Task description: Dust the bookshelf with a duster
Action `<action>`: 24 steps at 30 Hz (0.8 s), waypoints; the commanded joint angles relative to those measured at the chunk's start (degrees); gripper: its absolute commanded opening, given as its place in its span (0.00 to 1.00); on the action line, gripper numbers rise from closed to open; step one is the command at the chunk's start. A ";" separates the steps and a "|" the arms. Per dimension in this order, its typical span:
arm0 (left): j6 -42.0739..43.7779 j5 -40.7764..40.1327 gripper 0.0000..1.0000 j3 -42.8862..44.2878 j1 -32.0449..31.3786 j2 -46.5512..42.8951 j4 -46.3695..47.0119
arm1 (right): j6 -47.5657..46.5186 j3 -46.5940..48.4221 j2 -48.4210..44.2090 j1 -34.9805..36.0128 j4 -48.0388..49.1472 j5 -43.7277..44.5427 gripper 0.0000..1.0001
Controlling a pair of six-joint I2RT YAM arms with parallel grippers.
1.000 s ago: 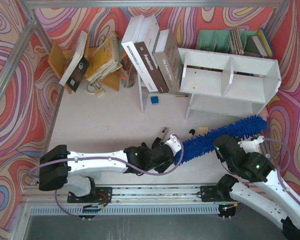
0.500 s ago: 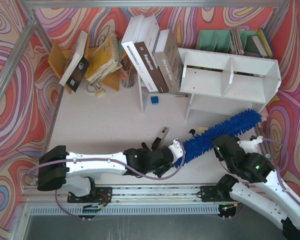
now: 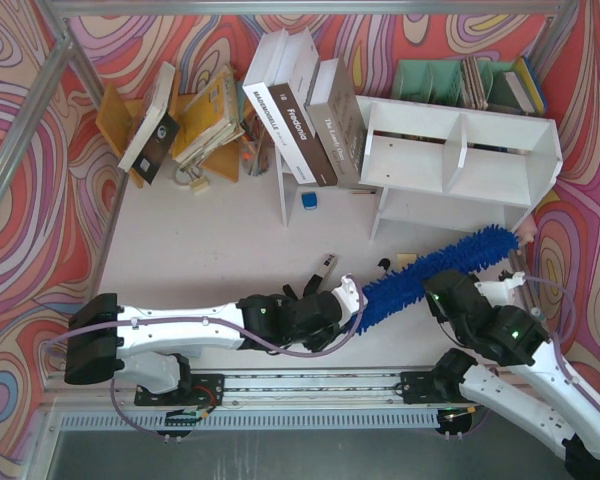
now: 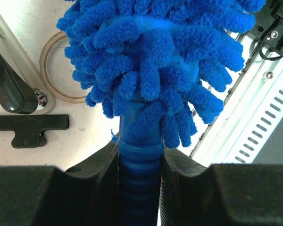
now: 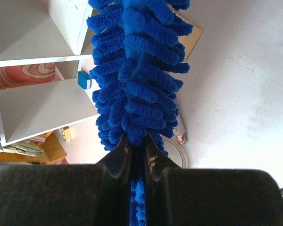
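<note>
The blue fluffy duster (image 3: 472,251) lies slantwise above the table in front of the white bookshelf (image 3: 458,160), its far tip close to the shelf's lower right corner. My left gripper (image 3: 352,297) is shut on the duster's ribbed blue handle (image 4: 140,155). In the left wrist view the shaggy head (image 4: 151,56) fills the space above the jaws. My right gripper (image 3: 438,286) is shut on the middle of the head. In the right wrist view the duster (image 5: 137,61) runs up from my right gripper (image 5: 137,147), past the bookshelf (image 5: 37,106) on the left.
Large books (image 3: 300,110) lean against the shelf's left end. A green file rack (image 3: 445,80) stands behind it and an orange book stand (image 3: 115,120) with books at the back left. A small blue cube (image 3: 309,200), a black tool (image 3: 325,268) and a tape ring (image 4: 49,70) lie on the table.
The left gripper has shut on the duster's handle. The duster's far tip has swung a little toward the shelf, and the left arm's base link has shifted left.
</note>
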 commanded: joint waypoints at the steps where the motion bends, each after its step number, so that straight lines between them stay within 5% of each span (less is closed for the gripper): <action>1: -3.80 -3.22 0.00 2.73 1.38 -2.72 -2.11 | -1.17 1.82 -0.35 -0.41 -5.94 3.87 0.12; 11: -3.21 -4.92 0.00 6.06 0.38 -3.85 -7.04 | -18.30 6.75 -1.15 -0.41 1.74 5.58 0.53; 24: -3.44 -11.00 0.00 11.13 -4.51 -3.00 -14.74 | -43.69 15.33 0.58 -0.41 9.70 7.06 0.68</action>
